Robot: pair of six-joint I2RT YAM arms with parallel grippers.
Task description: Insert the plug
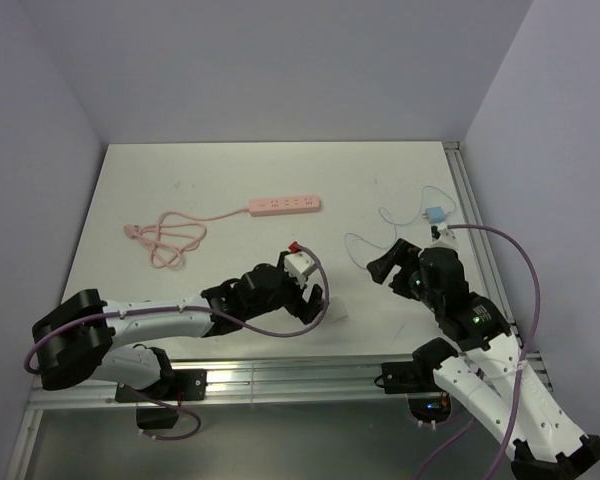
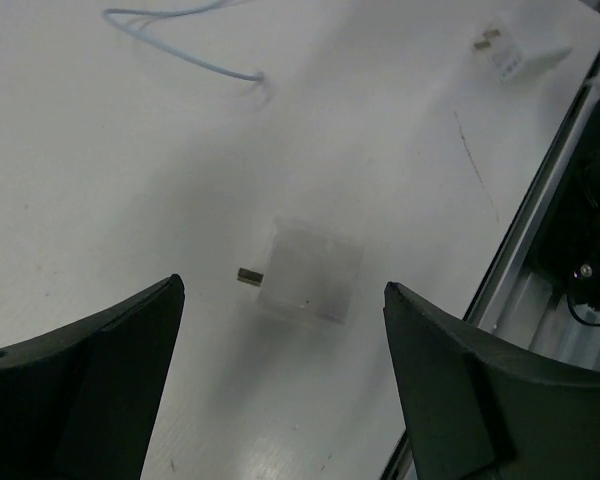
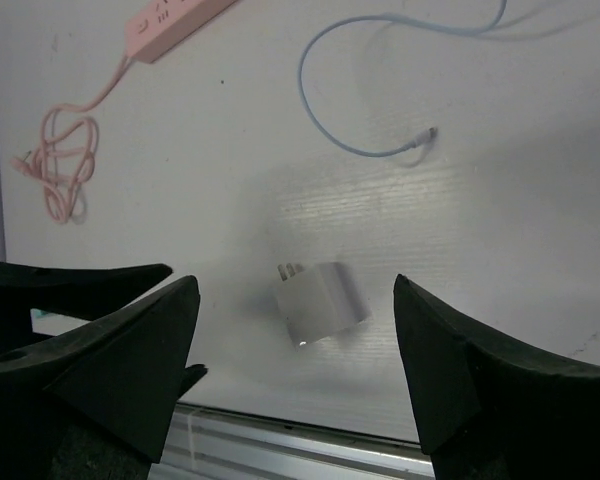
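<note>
Plug place: The plug lies on the table near the middle of the front edge. It is close below the left claw.
Plug feel: I think it is light and hard, a small plastic lump. It should not bend or break, but its smooth sides could slip.
Cable: The plug has none; the blue charger's thin cable is soft and floppy and lies in loose loops.
Where to hold: I would pinch the plug on its two flat sides, near the back. That keeps the metal pins free to go into a hole.
Where it must go: The pink power strip lies farther back, near the middle of the table, well apart from the plug.
Left claw: The left gripper is spread wide and holds nothing. The plug, a white block, lies on the table below it, and the claw does not touch it.
Right claw: The right gripper is spread wide too, with nothing in it. It is the claw farther from the plug.
Not sure: The white block is blurry from the left wrist. It seems to be a small charger with pins, but I cannot tell more.
</note>
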